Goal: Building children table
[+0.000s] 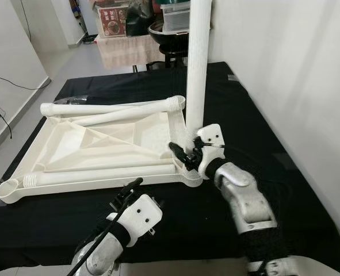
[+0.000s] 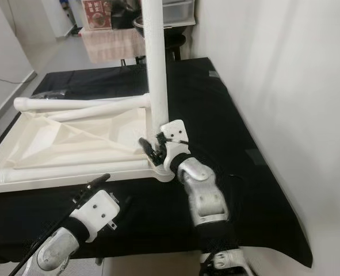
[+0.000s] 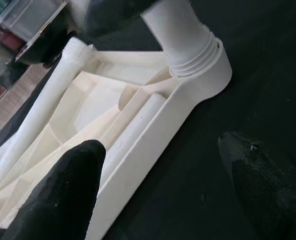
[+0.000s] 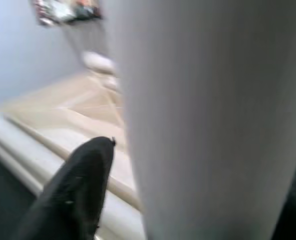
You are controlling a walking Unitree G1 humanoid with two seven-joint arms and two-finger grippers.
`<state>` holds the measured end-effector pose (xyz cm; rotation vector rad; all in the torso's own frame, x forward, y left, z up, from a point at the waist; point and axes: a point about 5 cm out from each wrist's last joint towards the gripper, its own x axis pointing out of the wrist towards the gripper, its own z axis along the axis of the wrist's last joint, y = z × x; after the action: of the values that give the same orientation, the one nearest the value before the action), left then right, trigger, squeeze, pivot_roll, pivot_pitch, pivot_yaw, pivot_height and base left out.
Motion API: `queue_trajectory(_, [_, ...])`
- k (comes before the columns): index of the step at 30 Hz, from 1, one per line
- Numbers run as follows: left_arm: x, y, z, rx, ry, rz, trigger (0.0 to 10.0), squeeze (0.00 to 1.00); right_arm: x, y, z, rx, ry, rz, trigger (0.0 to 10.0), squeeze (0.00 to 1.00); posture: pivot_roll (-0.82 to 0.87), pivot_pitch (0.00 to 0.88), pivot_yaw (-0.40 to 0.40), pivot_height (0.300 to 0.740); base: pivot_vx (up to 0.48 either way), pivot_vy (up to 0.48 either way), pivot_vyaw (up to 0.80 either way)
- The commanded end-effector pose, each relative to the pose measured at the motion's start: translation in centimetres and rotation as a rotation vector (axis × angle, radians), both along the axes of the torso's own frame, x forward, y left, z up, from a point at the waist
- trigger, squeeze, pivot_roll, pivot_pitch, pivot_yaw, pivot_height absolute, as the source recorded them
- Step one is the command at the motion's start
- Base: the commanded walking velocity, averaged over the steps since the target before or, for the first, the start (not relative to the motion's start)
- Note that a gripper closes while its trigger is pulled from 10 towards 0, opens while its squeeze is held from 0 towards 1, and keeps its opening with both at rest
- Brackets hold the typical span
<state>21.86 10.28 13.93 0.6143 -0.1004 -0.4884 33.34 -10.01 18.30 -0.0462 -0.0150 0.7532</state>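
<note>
No writing is legible. The upturned white tabletop (image 1: 100,144) lies on the black bench (image 1: 285,115). The right gripper (image 1: 188,154) is open around the upright leg (image 1: 197,63) at the tabletop's near right corner; the left gripper (image 1: 130,190) hovers with fingers apart by the near edge.

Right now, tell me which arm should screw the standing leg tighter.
Right. The right gripper is already at the base of the upright leg, where it sits in the tabletop corner socket. The left gripper hangs open over the black cloth.

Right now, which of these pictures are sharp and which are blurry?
Left eye view: sharp and evenly lit, the upside-down tabletop crisp on the black cloth. Left wrist view: the corner socket fairly clear, the near fingers soft. Right wrist view: the upright leg too close, a blurred white mass.
</note>
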Motion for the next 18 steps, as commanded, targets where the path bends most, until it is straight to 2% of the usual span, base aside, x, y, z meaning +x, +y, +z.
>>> queue_trajectory(1, [0.0, 0.1, -0.6, 0.045, 0.021, -0.011, 10.0, 0.00, -0.1, 0.8, 1.2, 0.014, -0.021, 0.152, 10.0, 0.96, -0.07, 0.046, 0.060, 0.740, 0.000, 0.000, 0.00])
queue_trajectory(2, [0.0, 0.1, -0.6, 0.045, 0.021, -0.011, 10.0, 0.00, -0.1, 0.8, 1.2, 0.014, -0.021, 0.152, 10.0, 0.96, -0.07, 0.046, 0.060, 0.740, 0.000, 0.000, 0.00])
queue_trajectory(3, [0.2, 0.0, -0.7, 0.041, 0.028, -0.007, 10.0, 0.00, 0.3, 0.4, 1.5, -0.022, -0.034, 0.213, 10.0, 0.00, -0.07, 0.044, 0.060, 0.740, 0.000, 0.000, 0.00])
queue_trajectory(4, [0.4, 0.0, -0.8, 0.037, 0.034, -0.005, 10.0, 0.00, 0.6, 0.1, 1.8, -0.047, -0.042, 0.254, 10.0, 0.00, -0.07, 0.044, 0.060, 0.740, 0.000, 0.000, 0.00])
queue_trajectory(5, [0.8, -0.2, -1.0, 0.031, 0.051, -0.007, 10.0, 0.00, 1.2, -0.4, 2.1, -0.090, -0.039, 0.347, 10.0, 0.00, -0.08, 0.043, 0.056, 0.740, 0.000, 0.000, 0.00])
queue_trajectory(7, [0.8, -0.2, -1.0, 0.031, 0.051, -0.007, 10.0, 0.00, 1.2, -0.4, 2.1, -0.090, -0.039, 0.347, 10.0, 0.00, -0.08, 0.043, 0.056, 0.740, 0.000, 0.000, 0.00])
queue_trajectory(9, [1.2, -0.1, -0.5, -0.002, 0.033, 0.009, 10.0, 0.00, 2.1, -0.5, 2.3, -0.109, -0.010, 0.409, 10.0, 0.00, -0.08, 0.042, 0.060, 0.740, 0.000, 0.000, 0.00])
queue_trajectory(10, [1.4, 0.2, 0.0, -0.045, 0.014, 0.033, 10.0, 0.00, 2.4, -0.6, 2.4, -0.103, 0.001, 0.432, 4.7, 0.00, -0.08, 0.039, 0.058, 0.740, 0.000, 0.000, 0.00])
queue_trajectory(12, [1.4, 0.2, 0.0, -0.045, 0.014, 0.033, 10.0, 0.00, 2.4, -0.6, 2.4, -0.103, 0.001, 0.432, 4.7, 0.00, -0.08, 0.039, 0.058, 0.740, 0.000, 0.000, 0.00])
queue_trajectory(13, [1.7, 1.3, 1.4, -0.218, -0.024, 0.112, 10.0, 0.00, 2.9, -0.8, 2.5, -0.066, 0.033, 0.452, 0.0, 0.00, -0.07, 0.038, 0.048, 0.740, 0.000, 0.000, 0.00])
queue_trajectory(14, [1.7, 1.3, 1.4, -0.218, -0.024, 0.112, 10.0, 0.00, 2.9, -0.8, 2.5, -0.066, 0.033, 0.452, 0.0, 0.00, -0.07, 0.038, 0.048, 0.740, 0.000, 0.000, 0.00])
queue_trajectory(16, [1.7, 2.6, 2.6, -0.417, -0.051, 0.179, 10.0, 0.00, 3.0, -1.0, 2.3, -0.067, 0.047, 0.450, 0.0, 0.00, -0.07, 0.039, 0.043, 0.740, 0.000, 0.000, 0.00])
queue_trajectory(18, [1.5, 3.6, 3.2, -0.528, -0.081, 0.217, 10.0, 0.00, 3.0, -1.2, 2.1, -0.071, 0.052, 0.451, 0.0, 0.00, -0.07, 0.041, 0.040, 0.740, 0.000, 0.000, 0.00])
